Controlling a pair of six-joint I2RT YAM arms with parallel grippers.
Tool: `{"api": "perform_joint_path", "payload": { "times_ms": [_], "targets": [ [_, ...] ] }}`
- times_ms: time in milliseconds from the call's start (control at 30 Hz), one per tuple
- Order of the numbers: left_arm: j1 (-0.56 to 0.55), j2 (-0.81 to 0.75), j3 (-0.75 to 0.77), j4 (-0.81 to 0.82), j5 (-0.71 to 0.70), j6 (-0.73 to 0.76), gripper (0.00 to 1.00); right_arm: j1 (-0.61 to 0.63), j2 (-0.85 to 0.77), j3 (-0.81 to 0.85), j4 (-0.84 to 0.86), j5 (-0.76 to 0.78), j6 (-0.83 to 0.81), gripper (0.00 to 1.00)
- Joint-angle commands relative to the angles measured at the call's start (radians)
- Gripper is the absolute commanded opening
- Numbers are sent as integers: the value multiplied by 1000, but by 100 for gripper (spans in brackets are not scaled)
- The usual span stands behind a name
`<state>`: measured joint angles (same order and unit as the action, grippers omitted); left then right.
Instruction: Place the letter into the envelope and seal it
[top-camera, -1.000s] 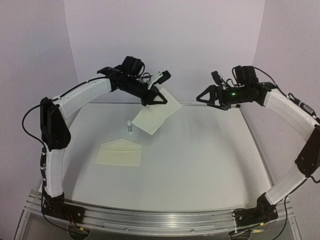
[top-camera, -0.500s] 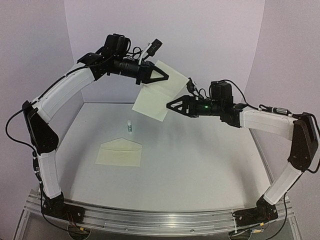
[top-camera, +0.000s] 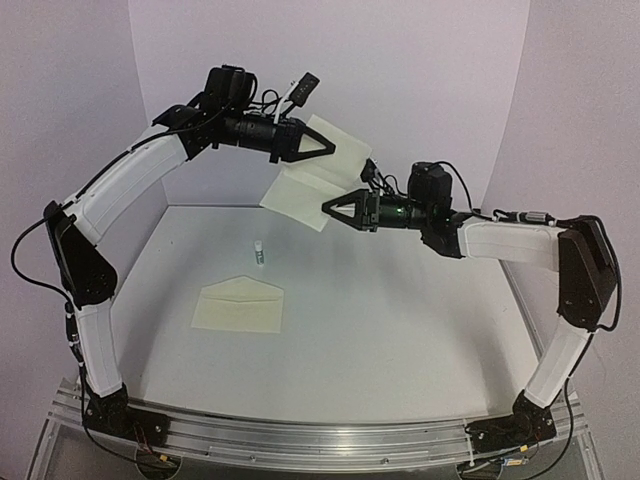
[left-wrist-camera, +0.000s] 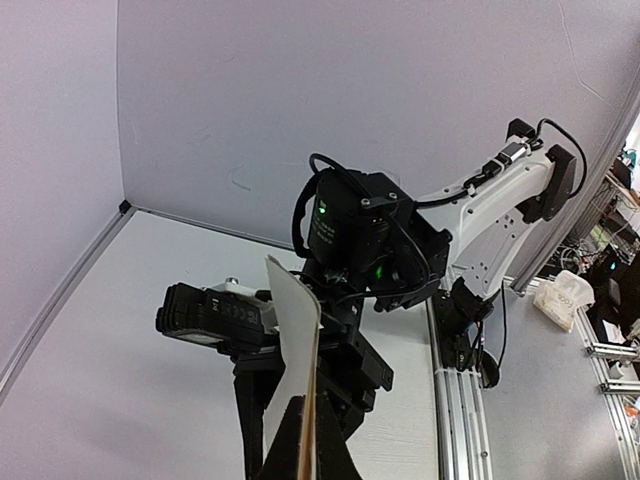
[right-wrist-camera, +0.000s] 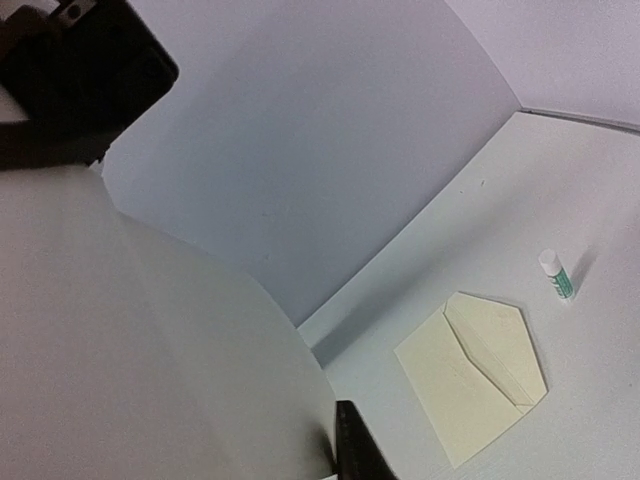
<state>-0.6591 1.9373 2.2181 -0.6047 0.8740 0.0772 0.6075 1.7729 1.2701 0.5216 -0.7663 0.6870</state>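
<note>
Your left end effector (top-camera: 328, 150) is clenched on the letter (top-camera: 305, 195) and holds it up in the air, well above the worktop (top-camera: 400, 320), near the back wall. In the left wrist view you see the sheet (left-wrist-camera: 298, 340) edge-on, rising from between the fingers (left-wrist-camera: 290, 455) at the bottom of the frame. The sheet hangs tilted, with its lower edge toward the left. It shows as pale and plain from here; no print can be made out.

Your right end effector (top-camera: 326, 208) reaches in from the right and its tip sits at the letter's lower edge. Cannot tell whether it is clamped on the paper or just beside it. In the right wrist view the letter (right-wrist-camera: 130, 340) fills the left half of the frame, and only one dark finger (right-wrist-camera: 352, 445) shows at its edge.

The envelope (top-camera: 240, 305) lies flat on the worktop, left of centre and well apart from both end effectors. Its triangular flap is open and points toward the back wall. The right wrist view shows it too (right-wrist-camera: 475, 375), with nothing touching it.

A small white glue stick (top-camera: 260, 253) stands upright just beyond the envelope's flap, not touching it. Green marking shows on it in the right wrist view (right-wrist-camera: 556, 275).
</note>
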Motion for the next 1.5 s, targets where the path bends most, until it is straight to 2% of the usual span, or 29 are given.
{"api": "perform_joint_path", "payload": {
  "times_ms": [0, 67, 233, 333, 367, 433, 567, 700, 833, 933, 1000, 1133, 1267, 1467],
  "targets": [
    [15, -31, 23, 48, 35, -15, 0, 3, -3, 37, 99, -51, 42, 4],
    [27, -33, 11, 60, 45, -29, 0, 3, -10, 29, 107, -44, 45, 0],
    [57, -35, -3, 94, 79, -92, 0, 1, -40, 6, 112, -34, 31, 0],
    [59, -41, -17, 90, 117, -73, 1, -5, -35, 20, 110, -37, 81, 0],
    [59, -45, -23, 82, 131, -30, 5, -8, -34, 22, 109, -36, 106, 0],
    [59, -56, -23, 22, 149, 76, 36, -17, -45, 12, 79, -7, 122, 0],
    [60, -80, 24, -164, 170, 338, 64, -20, -146, 13, -272, 173, -154, 0],
    [59, -110, 77, -350, 152, 576, 79, -16, -247, 38, -586, 356, -509, 0],
    [59, -129, 130, -499, 127, 734, 93, -15, -333, 21, -769, 492, -841, 0],
    [59, -135, 131, -537, 102, 766, 95, -14, -373, 11, -809, 510, -980, 0],
    [59, -144, 87, -470, 59, 705, 95, -14, -377, 31, -836, 500, -1015, 0],
    [24, -133, 25, -343, -78, 664, 97, 4, -359, 89, -856, 472, -1043, 0],
    [-84, -79, 44, -360, -251, 678, 99, 42, -333, 128, -863, 462, -1055, 0],
    [-122, -24, 62, -345, -329, 637, 100, 87, -314, 164, -863, 427, -1062, 0]
  ]
}}
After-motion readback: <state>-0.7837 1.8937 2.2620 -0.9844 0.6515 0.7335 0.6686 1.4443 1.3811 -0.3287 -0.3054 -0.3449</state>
